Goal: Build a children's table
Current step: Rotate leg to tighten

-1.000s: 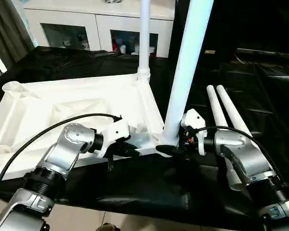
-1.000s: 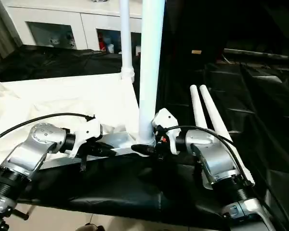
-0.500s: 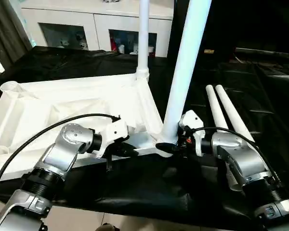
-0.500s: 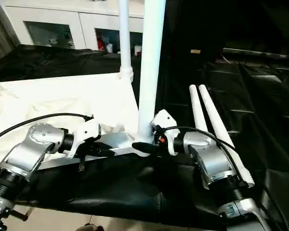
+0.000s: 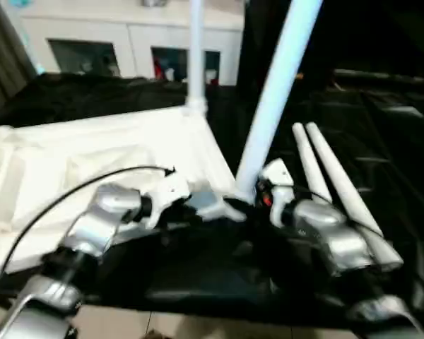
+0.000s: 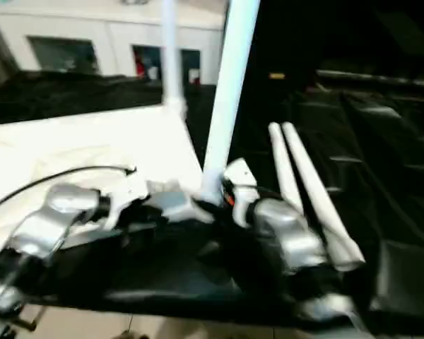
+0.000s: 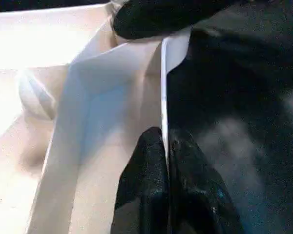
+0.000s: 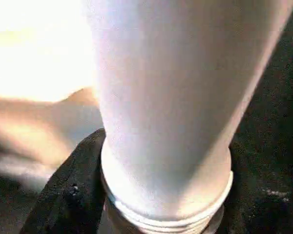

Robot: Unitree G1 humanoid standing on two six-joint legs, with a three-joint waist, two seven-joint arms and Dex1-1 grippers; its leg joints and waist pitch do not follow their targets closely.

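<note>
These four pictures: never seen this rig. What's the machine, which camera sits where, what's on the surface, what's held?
A humanoid robot with two silver arms is assembling a children's table. The two wide pictures come from its head, looking down; the two close-ups come from cameras on its wrists. On a black cloth lies the white table top, upside down, with a far leg standing in a corner socket and two spare legs beside it. The left pincer is shut on the top's rim. The right pincer grips the base of the near leg at its socket.
</note>
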